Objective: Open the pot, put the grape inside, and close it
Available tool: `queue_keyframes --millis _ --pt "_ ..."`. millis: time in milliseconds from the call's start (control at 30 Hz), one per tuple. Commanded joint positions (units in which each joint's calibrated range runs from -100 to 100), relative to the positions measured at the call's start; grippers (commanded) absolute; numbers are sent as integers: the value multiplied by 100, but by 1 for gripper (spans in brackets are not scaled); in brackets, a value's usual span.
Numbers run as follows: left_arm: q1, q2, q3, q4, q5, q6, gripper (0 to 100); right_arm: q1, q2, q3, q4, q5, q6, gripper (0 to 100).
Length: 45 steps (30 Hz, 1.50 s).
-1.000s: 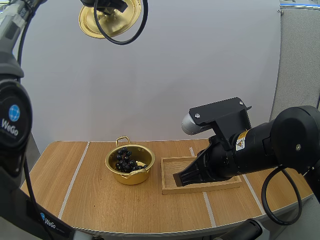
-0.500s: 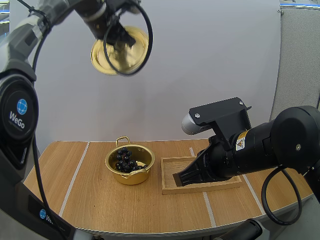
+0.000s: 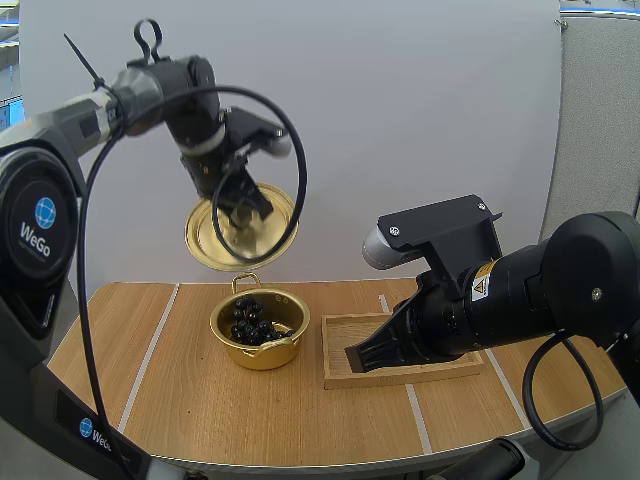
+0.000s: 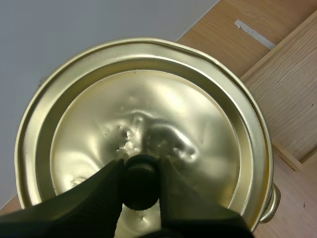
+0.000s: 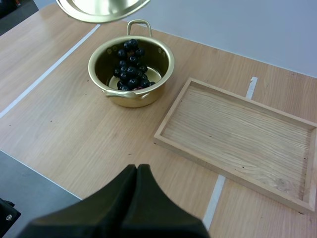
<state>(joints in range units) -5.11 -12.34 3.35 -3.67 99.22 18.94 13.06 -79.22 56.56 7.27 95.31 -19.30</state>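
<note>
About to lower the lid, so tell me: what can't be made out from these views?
Left wrist view: the lid hides nearly all of the pot.
High view: the right gripper hides part of the wooden tray.
Right wrist view: the frame edge cuts off most of the lid.

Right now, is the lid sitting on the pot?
No, the left gripper pinches the lid by its knob, up in the air, off the open pot that has the bunch of grapes inside.
</note>
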Motion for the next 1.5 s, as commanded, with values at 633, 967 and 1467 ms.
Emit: queue_keyframes --millis 633,967,1467 --pt "-20 1743 1512 -6 -2600 -10 0 -21 -20 14 15 -100 25 0" --pt "-20 1771 1512 -59 -2683 -10 0 -21 -20 14 15 -100 25 0" --pt "-20 2066 1512 -76 -2618 -23 0 -21 -20 14 15 -100 25 0"
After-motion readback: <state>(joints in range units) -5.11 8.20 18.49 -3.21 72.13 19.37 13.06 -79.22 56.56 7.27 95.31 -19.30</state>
